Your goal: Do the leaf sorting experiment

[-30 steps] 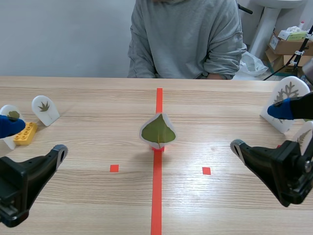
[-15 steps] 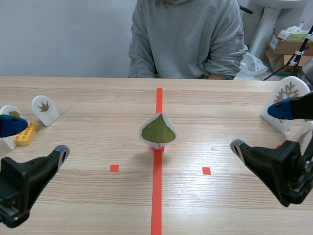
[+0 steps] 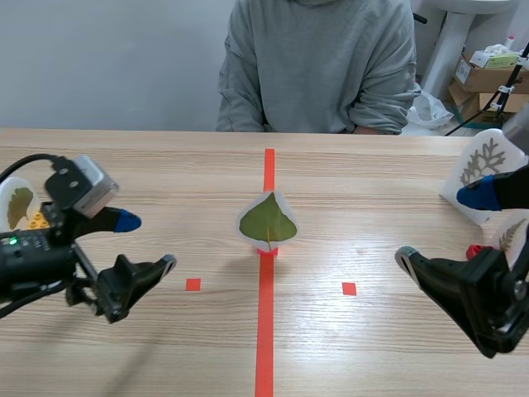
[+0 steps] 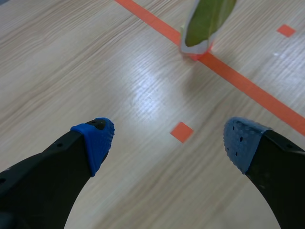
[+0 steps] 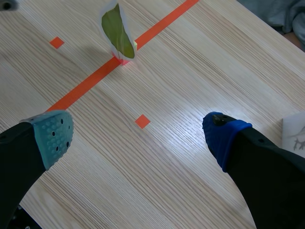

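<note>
Running away from me, the table (image 3: 165, 165) is bare wood across most of its width, so both arms have open room to move. Its far edge lies just in front of a person (image 3: 318, 66) sitting across from me.

My right gripper (image 3: 440, 227) hangs high at the right, spread wide and holding nothing, with bare wood and one tape square under it. My left gripper (image 3: 147, 242) is out over the left half, not as wide apart and also holding nothing, its fingers aimed toward the centre line.

Between the two, well apart from both, the leaf card (image 3: 267, 222) stands on the centre tape on a small red base. It is upright, with its long axis vertical, tip up and flat face toward me. The way to it from either gripper is bare wood.

At the right edge the right card (image 3: 483, 165), white with a pale branching leaf, stands behind my right fingers, and the near card (image 3: 514, 236) is closer to me. At the left edge the left card (image 3: 16, 207) stands behind my left arm.

A yellow brick (image 3: 37, 220) sits just beside the left card. A red block (image 3: 474, 251) sits just beside the near card.
</note>
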`<control>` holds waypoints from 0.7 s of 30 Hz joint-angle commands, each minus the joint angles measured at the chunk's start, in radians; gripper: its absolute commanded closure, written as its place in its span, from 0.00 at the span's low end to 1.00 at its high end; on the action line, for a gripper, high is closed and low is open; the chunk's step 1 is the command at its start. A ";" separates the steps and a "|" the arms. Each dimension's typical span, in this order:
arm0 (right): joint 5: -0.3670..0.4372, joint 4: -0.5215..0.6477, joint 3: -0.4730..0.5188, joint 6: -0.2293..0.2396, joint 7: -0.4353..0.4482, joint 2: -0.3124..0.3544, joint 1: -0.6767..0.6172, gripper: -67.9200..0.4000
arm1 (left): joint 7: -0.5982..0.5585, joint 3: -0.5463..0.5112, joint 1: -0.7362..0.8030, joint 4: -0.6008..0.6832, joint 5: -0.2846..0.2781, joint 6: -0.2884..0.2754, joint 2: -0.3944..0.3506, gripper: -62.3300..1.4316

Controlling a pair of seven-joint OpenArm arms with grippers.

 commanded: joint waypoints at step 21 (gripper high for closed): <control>0.010 -0.002 0.008 -0.004 0.009 0.005 0.011 0.18 | -0.074 0.420 -0.483 -0.486 0.119 0.071 0.309 0.20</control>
